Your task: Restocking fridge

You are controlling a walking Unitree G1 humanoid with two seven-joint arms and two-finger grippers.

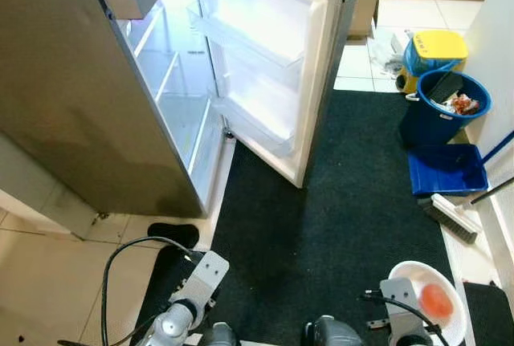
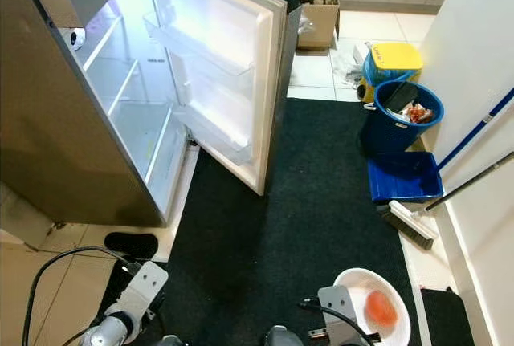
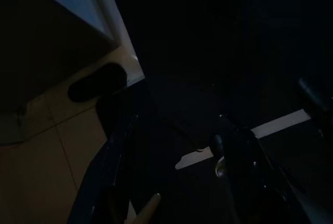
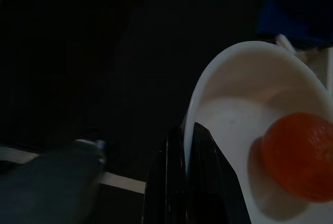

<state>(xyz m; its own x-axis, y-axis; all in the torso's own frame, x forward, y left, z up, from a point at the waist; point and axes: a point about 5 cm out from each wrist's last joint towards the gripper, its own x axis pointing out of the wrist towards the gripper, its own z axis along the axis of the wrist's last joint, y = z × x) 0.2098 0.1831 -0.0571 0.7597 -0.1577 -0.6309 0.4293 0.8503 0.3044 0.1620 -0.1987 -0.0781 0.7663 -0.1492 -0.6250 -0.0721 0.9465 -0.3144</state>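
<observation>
Looking at it, your right gripper (image 4: 188, 146) is clamped on the white bowl's (image 4: 244, 109) near rim, orange fruit (image 4: 299, 154) inside, so the open fridge (image 1: 173, 81) lies far-left; can't tell the left gripper's (image 3: 171, 203) state.

Glossy white bowl (image 4: 234, 109), matt dark carpet (image 1: 353, 201)

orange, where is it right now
The orange sits in the white bowl low on the robot's right in the eye views. The right gripper pinches the bowl's rim above the dark mat, right of the open fridge.
</observation>
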